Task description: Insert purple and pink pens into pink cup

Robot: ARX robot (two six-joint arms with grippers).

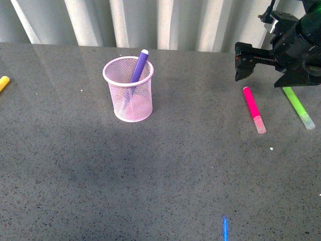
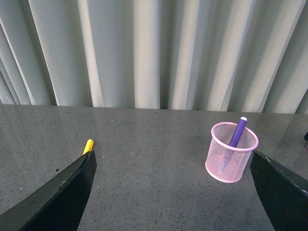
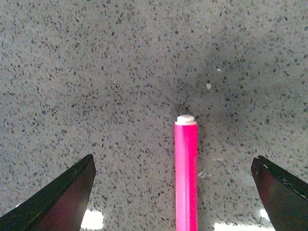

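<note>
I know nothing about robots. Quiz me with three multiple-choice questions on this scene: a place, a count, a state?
1. Where is the purple pen? A in the pink cup; B lying flat; C in a tool.
2. How many pens lie flat on the table? A one; B two; C three.
3. The right tool over the pink pen is: A open; B shut on it; C holding the cup.

1 A: it sticks out above the cup's rim.
2 C: pink pen, green pen, yellow pen.
3 A: its fingers stand wide apart.
</note>
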